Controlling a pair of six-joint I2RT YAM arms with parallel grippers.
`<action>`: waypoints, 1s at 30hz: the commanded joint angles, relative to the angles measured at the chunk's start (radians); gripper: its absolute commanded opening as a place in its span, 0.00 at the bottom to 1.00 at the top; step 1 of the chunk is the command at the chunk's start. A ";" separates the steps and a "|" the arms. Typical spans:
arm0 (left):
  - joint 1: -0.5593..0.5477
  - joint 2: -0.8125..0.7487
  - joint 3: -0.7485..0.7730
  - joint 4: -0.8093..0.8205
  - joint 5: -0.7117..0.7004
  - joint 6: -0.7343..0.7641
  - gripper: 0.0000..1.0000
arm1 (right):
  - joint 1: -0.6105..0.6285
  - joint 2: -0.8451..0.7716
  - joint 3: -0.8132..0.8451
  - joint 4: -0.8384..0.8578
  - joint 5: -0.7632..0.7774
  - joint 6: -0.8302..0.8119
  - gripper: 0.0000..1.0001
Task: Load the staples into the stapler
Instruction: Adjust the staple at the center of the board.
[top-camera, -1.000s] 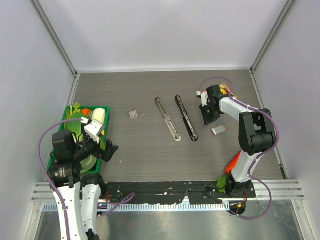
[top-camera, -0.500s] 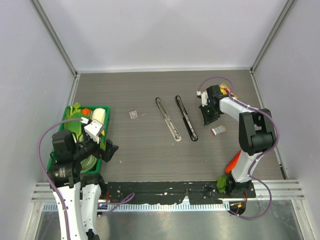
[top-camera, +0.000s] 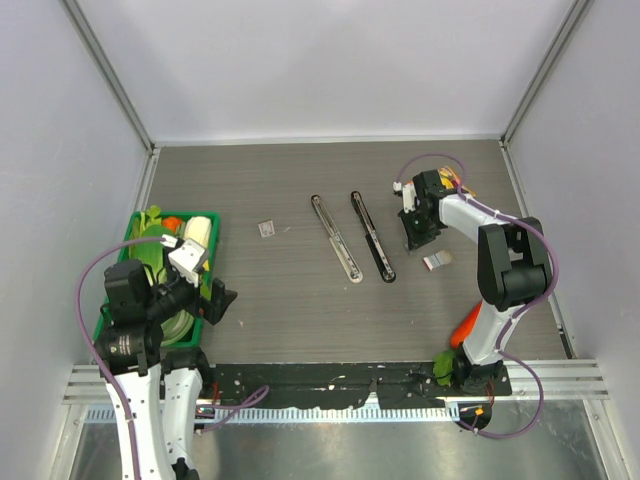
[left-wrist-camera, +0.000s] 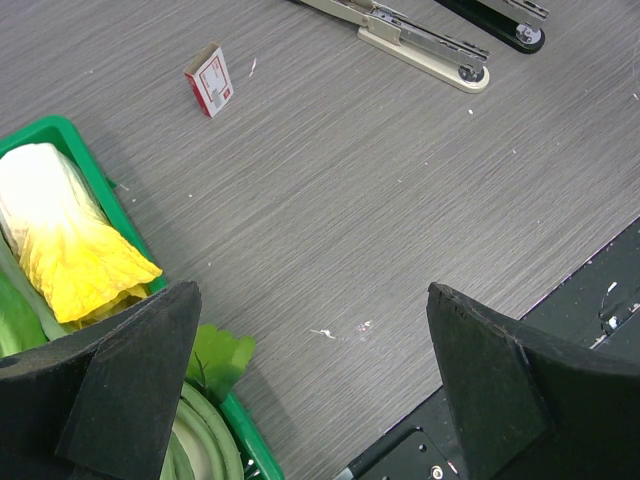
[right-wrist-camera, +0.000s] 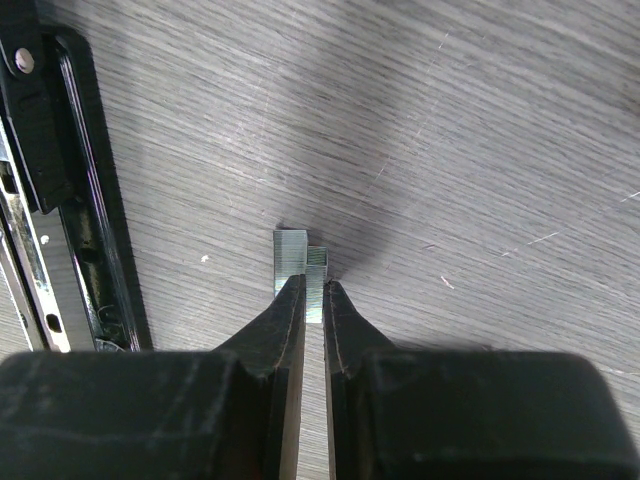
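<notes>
Steel staples (right-wrist-camera: 316, 265), a short strip with a second piece (right-wrist-camera: 290, 252) touching its side, lie flat on the desk (right-wrist-camera: 480, 150) just right of the opened black stapler (right-wrist-camera: 60, 180). The right gripper (right-wrist-camera: 312, 292) is down on them with its jaws clenched on the narrower strip at one end; I cannot tell how firm the hold is. The left gripper (left-wrist-camera: 315, 385) hangs released and empty at the near left, by the green basket (left-wrist-camera: 60, 140). The staple box (left-wrist-camera: 210, 80) lies farther out on the desk, and a cream stapler (left-wrist-camera: 420, 45) lies to its right.

A strip like this is probably very light and slick. It should be stiff along its length but brittle, and apt to snap at a glue line if bent or squeezed at one end. It looks best pinched across its two flat sides near the middle and kept level, with gentle pressure, for sliding into the black stapler's open channel.
</notes>
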 joint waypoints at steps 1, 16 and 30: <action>0.006 -0.010 0.006 -0.005 0.024 0.004 1.00 | -0.001 -0.027 0.011 0.015 0.014 -0.007 0.10; 0.006 -0.016 0.006 -0.002 0.021 0.001 1.00 | -0.001 -0.027 0.014 0.013 0.000 -0.014 0.10; 0.006 -0.016 0.004 0.000 0.020 -0.002 1.00 | -0.002 -0.030 0.011 0.015 0.003 -0.014 0.10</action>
